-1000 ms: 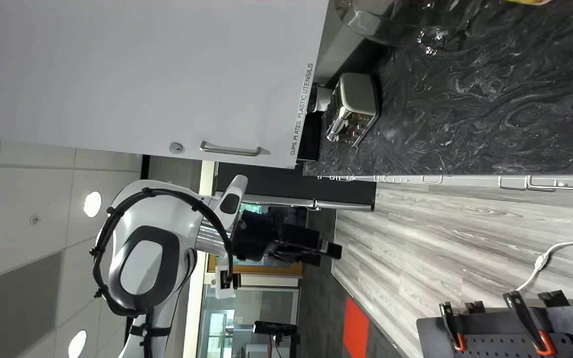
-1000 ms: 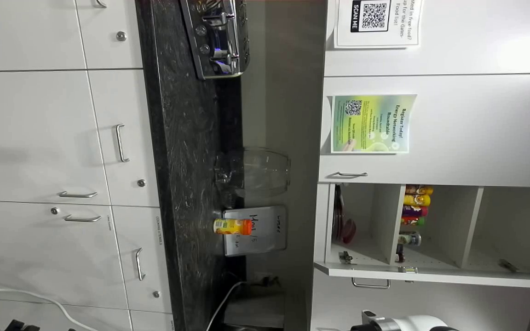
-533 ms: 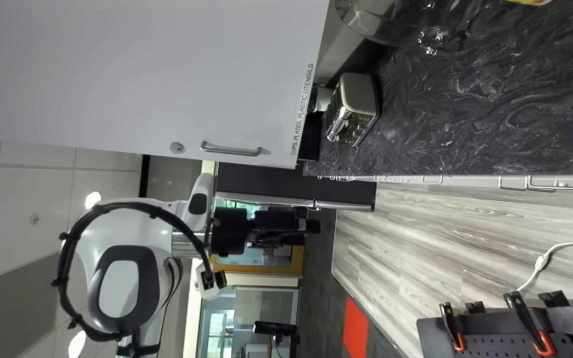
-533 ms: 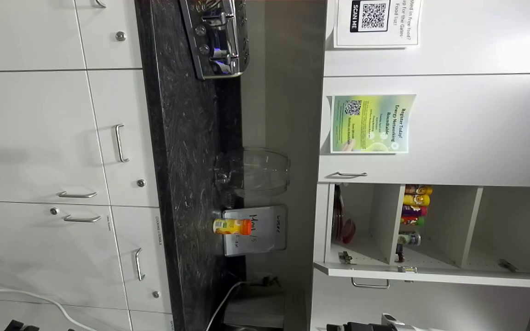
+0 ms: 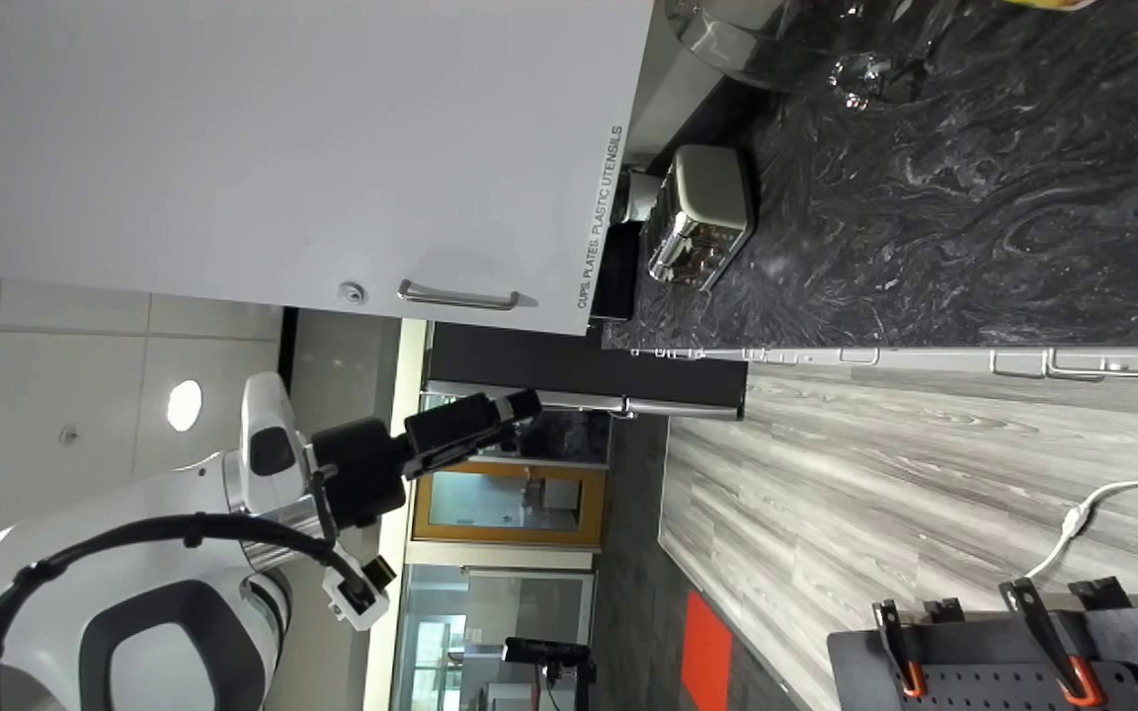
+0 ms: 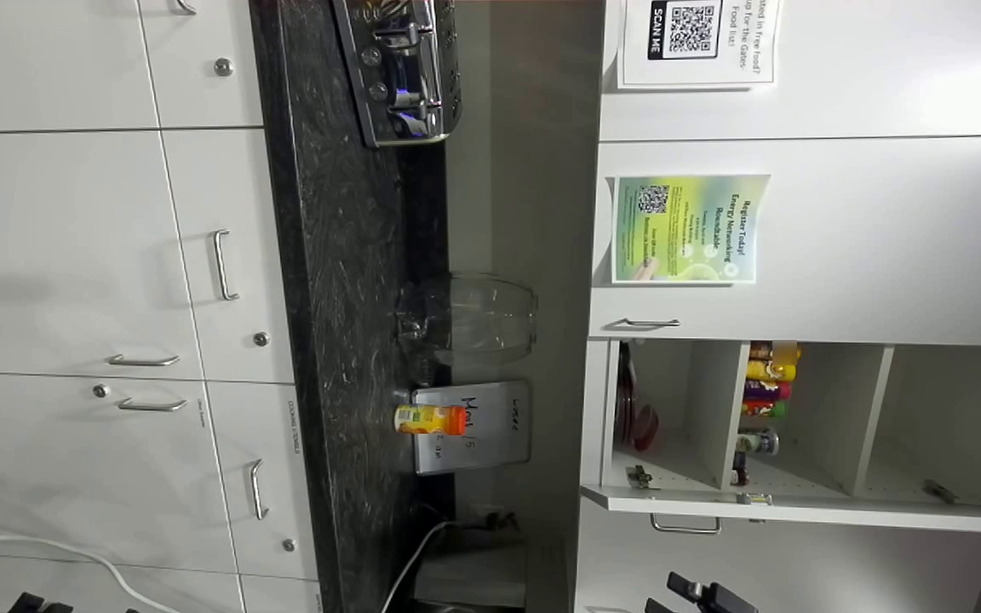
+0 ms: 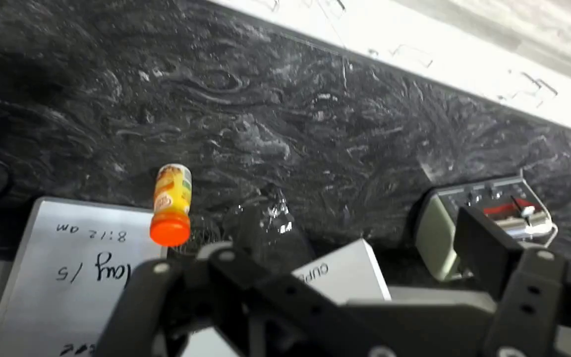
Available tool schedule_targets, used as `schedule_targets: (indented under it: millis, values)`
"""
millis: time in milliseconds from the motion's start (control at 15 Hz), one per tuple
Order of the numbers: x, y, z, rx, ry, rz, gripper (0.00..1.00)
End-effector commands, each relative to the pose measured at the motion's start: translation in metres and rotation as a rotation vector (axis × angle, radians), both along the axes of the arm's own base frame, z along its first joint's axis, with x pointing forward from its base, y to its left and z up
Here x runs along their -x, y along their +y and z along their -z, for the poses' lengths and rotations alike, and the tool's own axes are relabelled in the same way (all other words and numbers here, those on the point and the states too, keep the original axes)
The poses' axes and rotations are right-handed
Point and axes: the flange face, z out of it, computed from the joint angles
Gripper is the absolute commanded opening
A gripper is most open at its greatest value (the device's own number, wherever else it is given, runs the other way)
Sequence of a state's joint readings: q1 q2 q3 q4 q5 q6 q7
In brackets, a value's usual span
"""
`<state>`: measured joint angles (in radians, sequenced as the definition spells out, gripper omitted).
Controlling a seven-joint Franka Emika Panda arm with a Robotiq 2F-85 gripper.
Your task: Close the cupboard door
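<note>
The cupboard door, a large white panel with a silver bar handle, stands open. Its outer face fills the upper left of an exterior view (image 5: 332, 148). It shows nearly edge-on in an exterior view (image 6: 840, 515). Its lettered corner shows in the wrist view (image 7: 347, 272), behind the gripper linkage. My gripper (image 5: 515, 415) is in the air on the door's outer side, apart from the panel. It enters at the bottom edge of an exterior view (image 6: 669, 596) with its fingers spread. In the wrist view the gripper (image 7: 350, 253) is open, with nothing between the fingers.
The open cupboard's shelves (image 6: 874, 417) hold red dishes and several bottles. On the dark counter (image 7: 246, 134) are a toaster (image 5: 712, 188), a clear glass dispenser (image 6: 490, 315), an orange-capped bottle (image 7: 172, 203) and a whiteboard (image 7: 82, 272). A clamp-fitted stand (image 5: 984, 642) is near the floor cable.
The arm has shifted left in an exterior view, and the gripper has swung round, its tips moving left and up in the picture. The fingers now show in both exterior views. The door has not moved.
</note>
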<state>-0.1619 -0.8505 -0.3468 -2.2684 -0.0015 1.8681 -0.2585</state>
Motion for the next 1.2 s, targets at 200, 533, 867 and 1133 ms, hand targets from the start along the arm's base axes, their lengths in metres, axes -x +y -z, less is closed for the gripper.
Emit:
schedule_targets:
  millis: [200,533,867,1133]
  values:
    - [-0.012,-0.004,-0.041,-0.074,-0.351,0.124,1.00]
    - [-0.013,-0.002,-0.079,-0.068,-0.637,0.170,1.00]
    - [-0.012,0.000,-0.089,-0.044,-0.676,0.148,1.00]
    - [-0.005,0.005,-0.095,-0.050,-0.700,0.133,1.00]
